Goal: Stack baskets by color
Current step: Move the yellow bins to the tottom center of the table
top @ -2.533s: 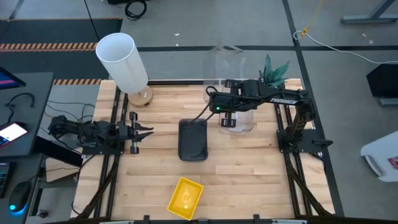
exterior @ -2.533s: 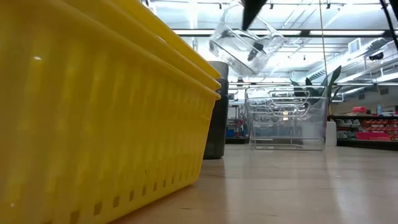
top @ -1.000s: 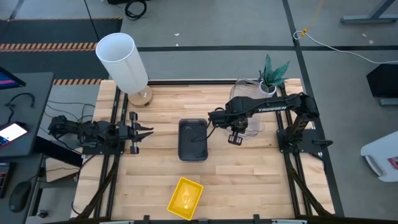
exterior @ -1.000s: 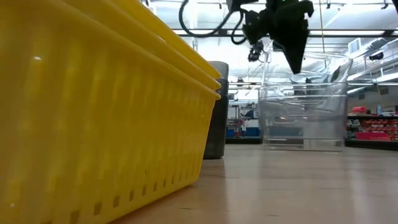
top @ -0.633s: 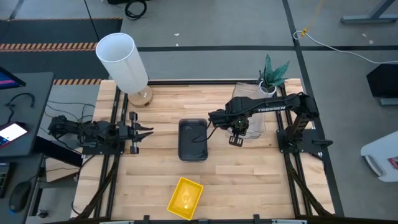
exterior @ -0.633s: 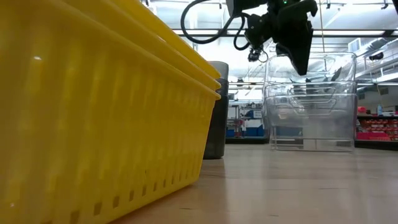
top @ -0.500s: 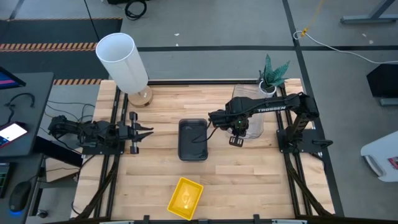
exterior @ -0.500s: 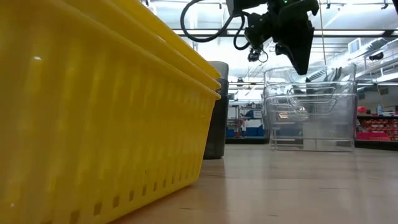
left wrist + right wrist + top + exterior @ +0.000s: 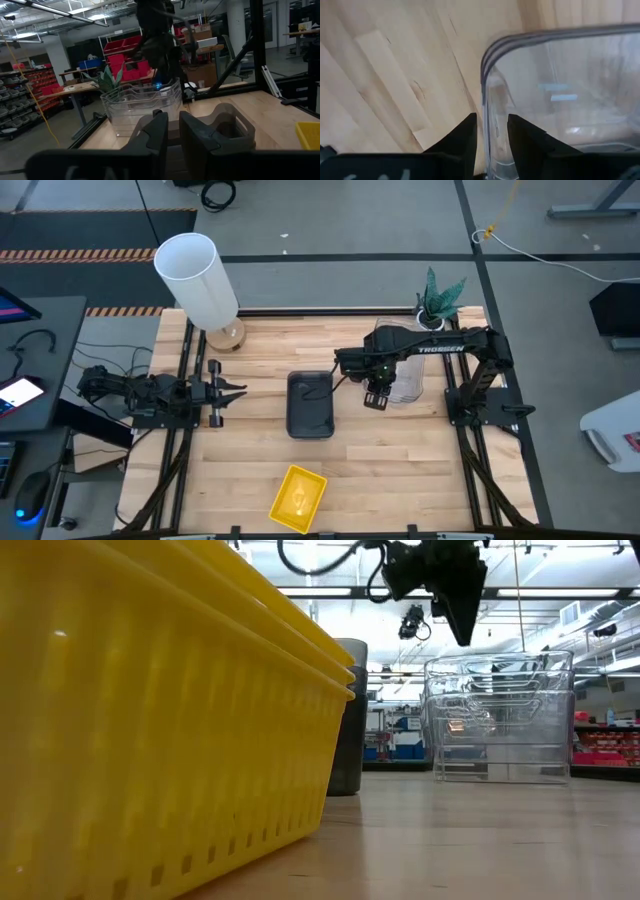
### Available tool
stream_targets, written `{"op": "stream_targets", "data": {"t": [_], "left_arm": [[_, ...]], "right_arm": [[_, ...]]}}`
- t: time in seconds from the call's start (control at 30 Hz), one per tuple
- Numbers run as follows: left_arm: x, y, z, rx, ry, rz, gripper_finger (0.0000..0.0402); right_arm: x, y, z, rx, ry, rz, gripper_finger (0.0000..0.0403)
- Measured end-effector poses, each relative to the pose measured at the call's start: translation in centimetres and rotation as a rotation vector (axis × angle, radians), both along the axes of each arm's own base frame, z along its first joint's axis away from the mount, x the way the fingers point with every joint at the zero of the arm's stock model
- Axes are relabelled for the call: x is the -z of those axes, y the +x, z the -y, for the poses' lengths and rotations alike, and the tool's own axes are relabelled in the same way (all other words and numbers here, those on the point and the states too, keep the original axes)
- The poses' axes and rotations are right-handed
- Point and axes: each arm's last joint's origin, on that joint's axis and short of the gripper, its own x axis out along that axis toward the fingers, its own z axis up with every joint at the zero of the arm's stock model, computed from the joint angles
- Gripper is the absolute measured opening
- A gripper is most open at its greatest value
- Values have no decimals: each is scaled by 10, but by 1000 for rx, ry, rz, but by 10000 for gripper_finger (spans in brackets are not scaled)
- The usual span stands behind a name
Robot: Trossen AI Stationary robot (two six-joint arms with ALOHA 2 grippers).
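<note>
Several clear baskets (image 9: pixel 403 360) stand nested at the table's far right, bottom one on the wood (image 9: pixel 500 720). My right gripper (image 9: pixel 373 397) hangs open above the stack's near-left rim (image 9: pixel 487 75), pointing down, a finger on either side of it and clear of it (image 9: pixel 462 630). The dark grey baskets (image 9: pixel 310 405) sit stacked at mid-table. The yellow baskets (image 9: pixel 298 498) rest stacked by the near edge. My left gripper (image 9: pixel 238 392) waits at the left, level, with a narrow gap between its fingers (image 9: pixel 173 125).
A tall white cylinder (image 9: pixel 197 280) stands at the far left corner and a small potted plant (image 9: pixel 438 295) at the far right, just behind the clear stack. Bare wood lies between the grey stack and the yellow one, and along the near right.
My right gripper has opened, let go of the top clear basket's rim and gone up a little. That basket, first tilted over the stack, has dropped level into the clear baskets below it.
</note>
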Motion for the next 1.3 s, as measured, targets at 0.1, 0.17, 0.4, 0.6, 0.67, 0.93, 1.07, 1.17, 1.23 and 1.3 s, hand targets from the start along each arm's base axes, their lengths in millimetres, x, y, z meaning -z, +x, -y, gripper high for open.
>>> {"op": "stream_targets", "data": {"t": [0.1, 0.17, 0.4, 0.6, 0.67, 0.93, 1.07, 1.17, 1.23, 1.3], "left_arm": [[0, 0, 0, 0, 0, 0, 54], [0, 0, 0, 0, 0, 0, 56], [0, 0, 0, 0, 0, 0, 61], [0, 0, 0, 0, 0, 0, 54], [0, 0, 0, 0, 0, 0, 53], [0, 0, 0, 0, 0, -1, 61], [0, 0, 0, 0, 0, 0, 60], [1, 0, 0, 1, 2, -8, 56], [1, 1, 0, 0, 3, -14, 54], [1, 1, 0, 0, 2, -10, 53]], "right_arm": [[-7, -1, -4, -16, -9, 54, 113], [-11, -2, -7, -26, -9, 91, 113], [-19, 18, -35, -82, 0, 354, 113], [-17, 33, -67, -174, 16, 483, 113], [-19, 35, -76, -197, 26, 531, 113], [-23, 50, -114, -239, 94, 734, 113], [-10, 61, -135, -281, 107, 759, 113], [7, 70, -150, -325, 107, 750, 113], [20, 75, -160, -354, 106, 735, 113], [31, 80, -170, -381, 111, 741, 113]]}}
